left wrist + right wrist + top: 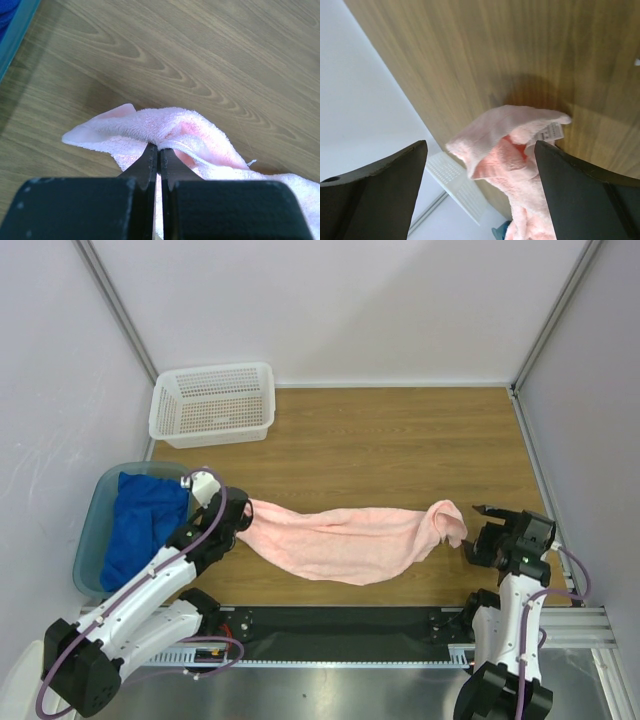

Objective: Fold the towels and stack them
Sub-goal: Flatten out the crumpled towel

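Observation:
A pink towel lies stretched and rumpled across the wooden table, from left to right. My left gripper is shut on the towel's left end; in the left wrist view the two dark fingers pinch the pink cloth at their tips. My right gripper is open and empty just right of the towel's bunched right end, whose white label shows beside the right finger. A blue towel lies in a teal bin at the left.
A white perforated basket stands at the back left of the table. White walls and metal frame posts close in the table on three sides. A black rail runs along the near edge between the arm bases.

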